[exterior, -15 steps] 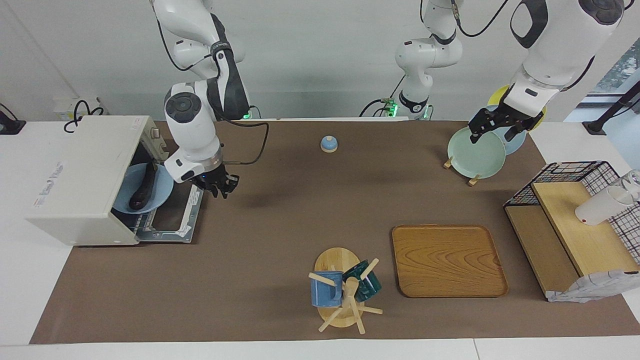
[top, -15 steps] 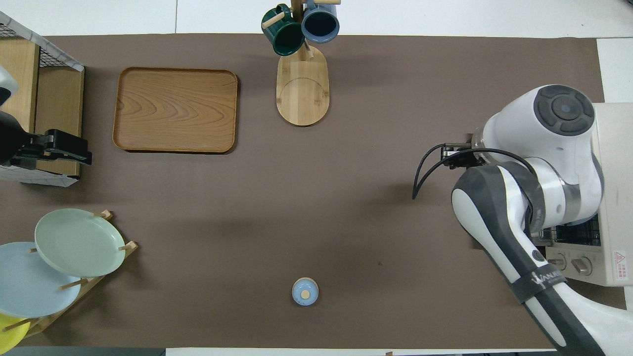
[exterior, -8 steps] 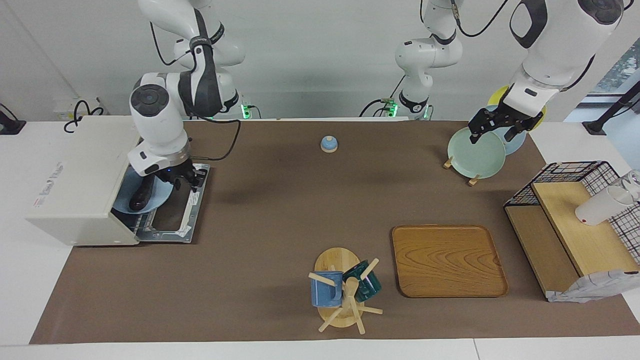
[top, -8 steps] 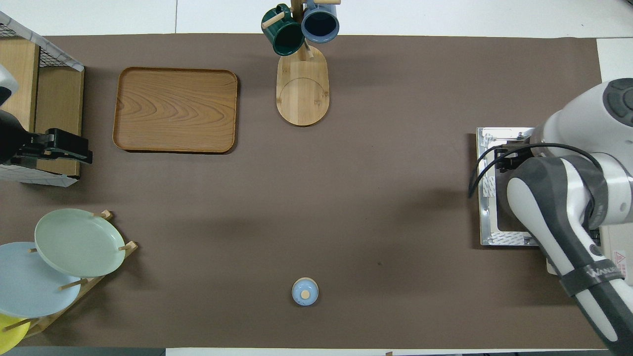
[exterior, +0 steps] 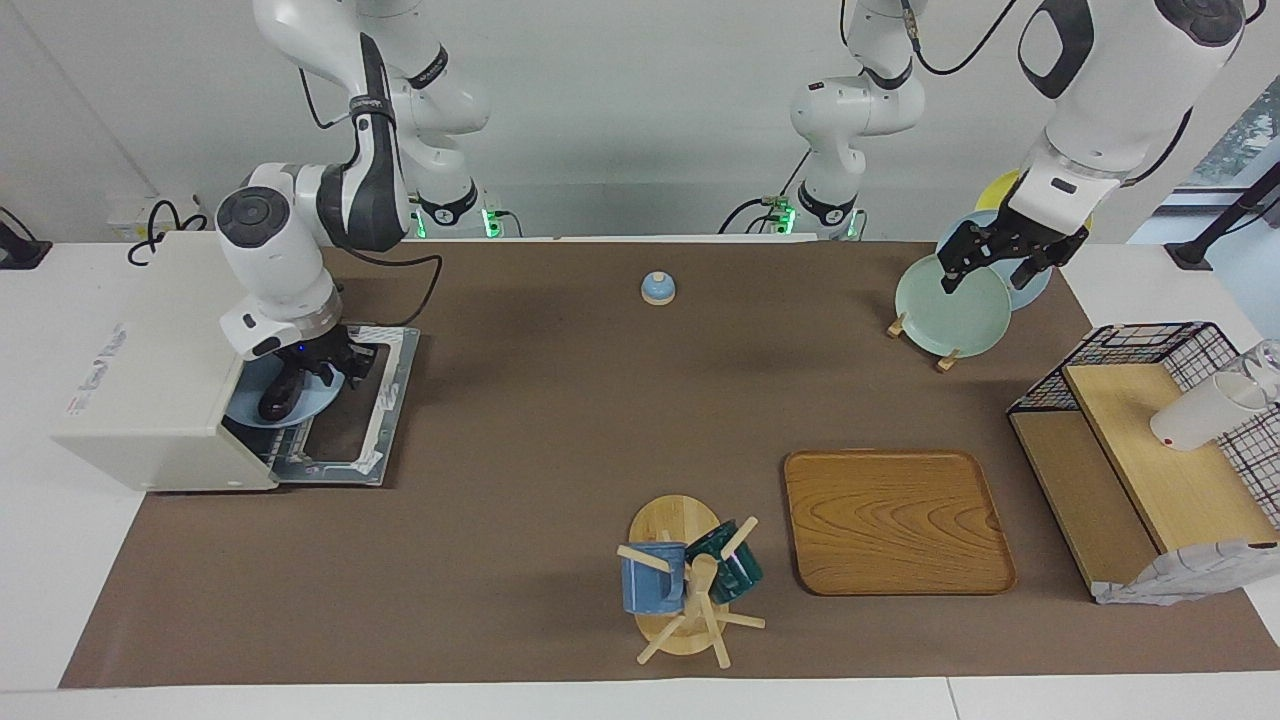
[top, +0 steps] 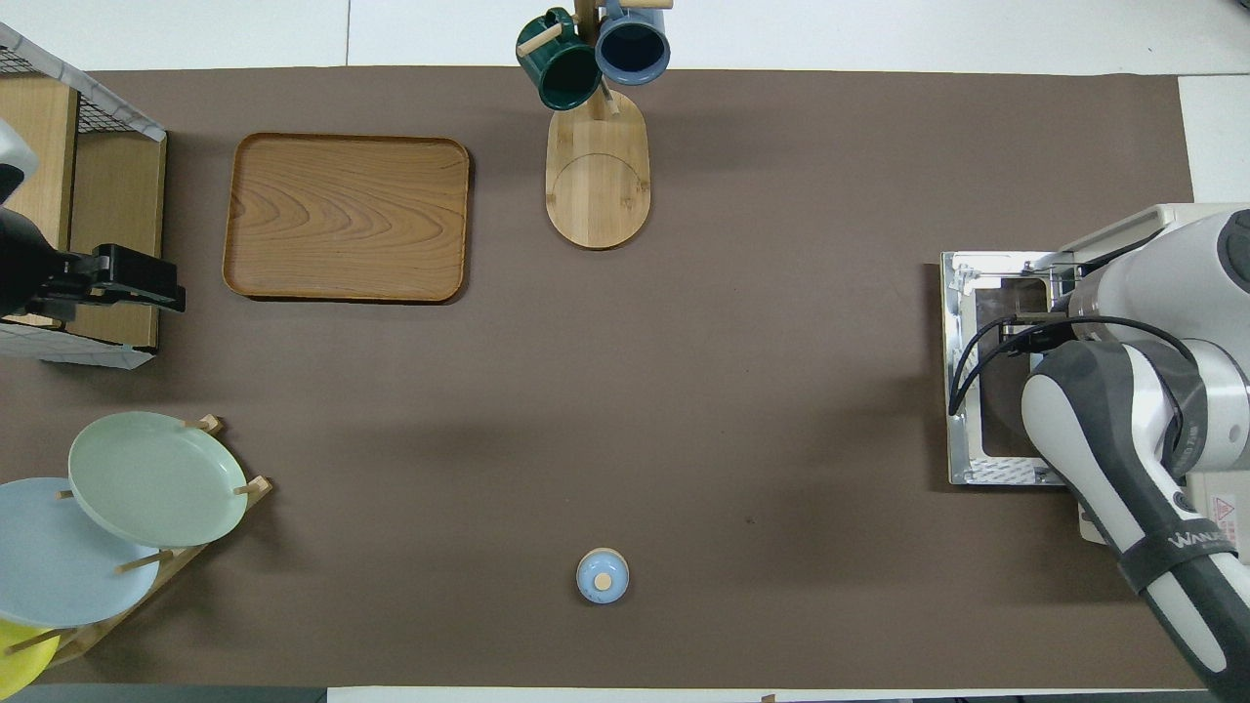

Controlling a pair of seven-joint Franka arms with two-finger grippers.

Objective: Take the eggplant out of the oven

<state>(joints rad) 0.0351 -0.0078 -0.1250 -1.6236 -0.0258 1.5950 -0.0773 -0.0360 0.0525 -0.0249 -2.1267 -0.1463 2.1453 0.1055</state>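
The cream-white oven [exterior: 150, 370] stands at the right arm's end of the table, its glass door [exterior: 360, 420] dropped flat. Inside the mouth lies the dark eggplant [exterior: 273, 403] on a pale blue plate [exterior: 238, 412]. My right gripper [exterior: 320, 370] reaches into the oven mouth, low over the eggplant's stem end; whether it touches the eggplant does not show. In the overhead view the right arm [top: 1123, 410] hides the eggplant, and only the oven top [top: 1211, 220] and door [top: 967, 391] show. My left gripper [exterior: 985, 265] waits open and raised by the plate rack.
A rack holds a green plate [exterior: 950, 305] with blue and yellow plates. Also on the brown mat are a small blue bell [exterior: 657, 288], a wooden tray [exterior: 895, 520], a mug tree [exterior: 685, 580] and a wire basket shelf [exterior: 1150, 440] with a white cup.
My right arm swung from in front of the open door toward the oven and moved its gripper into the mouth over the eggplant. The left arm hardly moved.
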